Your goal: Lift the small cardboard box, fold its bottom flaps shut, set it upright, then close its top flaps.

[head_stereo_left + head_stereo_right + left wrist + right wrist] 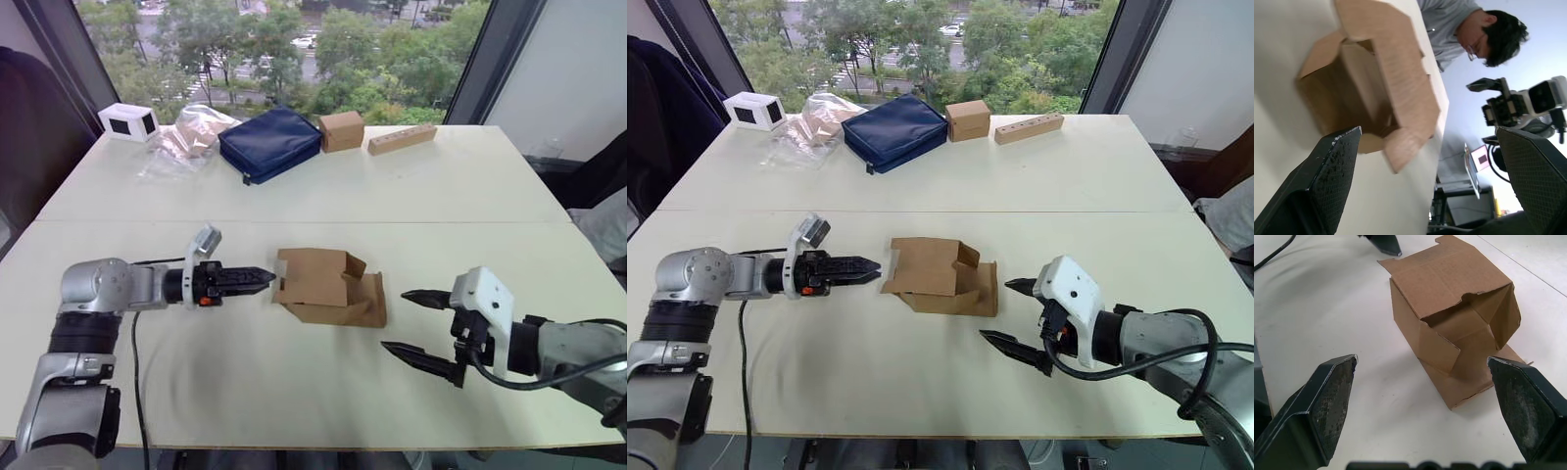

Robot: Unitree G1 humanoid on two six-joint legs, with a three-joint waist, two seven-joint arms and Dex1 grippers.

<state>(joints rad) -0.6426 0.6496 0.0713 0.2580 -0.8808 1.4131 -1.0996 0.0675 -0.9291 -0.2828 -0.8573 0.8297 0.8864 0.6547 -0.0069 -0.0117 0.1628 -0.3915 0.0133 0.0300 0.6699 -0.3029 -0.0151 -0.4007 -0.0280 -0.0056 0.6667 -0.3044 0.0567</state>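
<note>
At the table's (470, 186) far edge: white box (128, 121), crumpled plastic bag (186, 137), navy pouch (270, 143), tan box (342, 130), perhaps wooden block (402, 139)

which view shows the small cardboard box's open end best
The right wrist view: the small cardboard box lies on its side beyond that gripper's open fingers, flaps splayed. The left wrist view shows its other open end; the eye views show it small.

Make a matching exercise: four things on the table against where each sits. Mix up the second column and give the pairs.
Things
1. small cardboard box
2. navy pouch
3. wooden block
4. white cube

Places
A. far left corner of the table
B. between the left gripper and right gripper
C. far edge, right of the tan box
D. far edge, beside the plastic bag

Pairs: 1-B, 2-D, 3-C, 4-A
</note>
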